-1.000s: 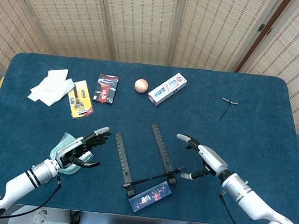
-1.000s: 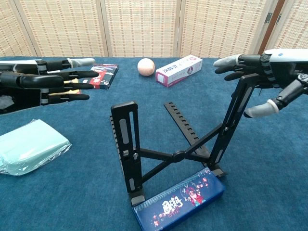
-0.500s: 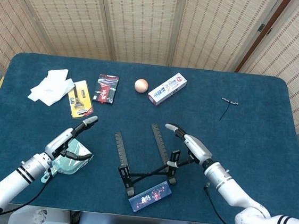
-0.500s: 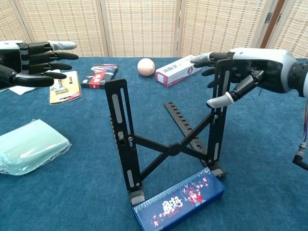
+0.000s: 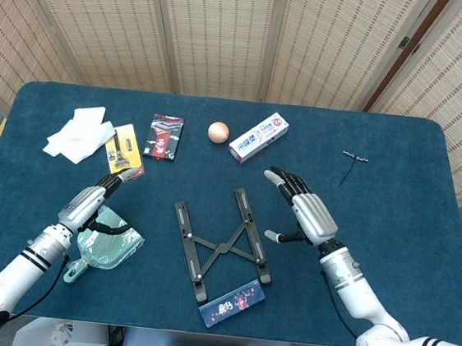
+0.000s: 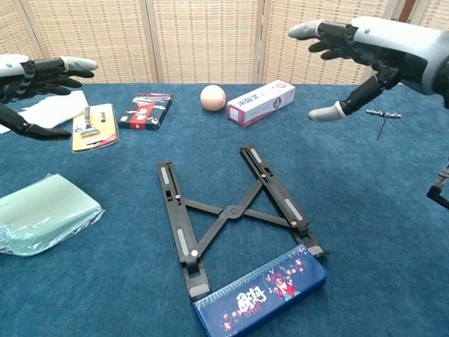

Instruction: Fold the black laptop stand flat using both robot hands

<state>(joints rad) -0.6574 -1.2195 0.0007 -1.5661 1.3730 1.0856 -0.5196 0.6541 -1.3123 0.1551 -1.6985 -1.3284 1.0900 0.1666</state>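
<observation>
since half a second before, the black laptop stand (image 5: 222,244) had dropped from upright to flat on the blue table (image 5: 393,206), its two slotted rails lying side by side with the crossed links between them, and both hands had pulled away from it. the right hand (image 5: 303,216) hovered above the cloth to the right of the stand, fingers (image 5: 280,178) spread and released, thumb stuck out toward the stand's right rail but clear of it; in the chest view that hand (image 6: 365,42) sat high, well above the rails, with nothing in it. the left hand (image 5: 93,200) was off to the left, raised over the pale green packet (image 5: 108,243), fingers extended and apart, holding nothing; the chest view showed it (image 6: 31,84) at the left edge, well apart from the stand (image 6: 231,214). the stand's near feet lay just beside the dark blue patterned box (image 6: 261,293), which lay at the table's front edge. farther back stood a white toothpaste box (image 5: 258,139), a peach-coloured ball (image 5: 218,131), a black and red packet (image 5: 165,136), a yellow card pack (image 5: 123,153) and a white cloth (image 5: 78,132). a small metal tool (image 5: 351,161) lay far right.
</observation>
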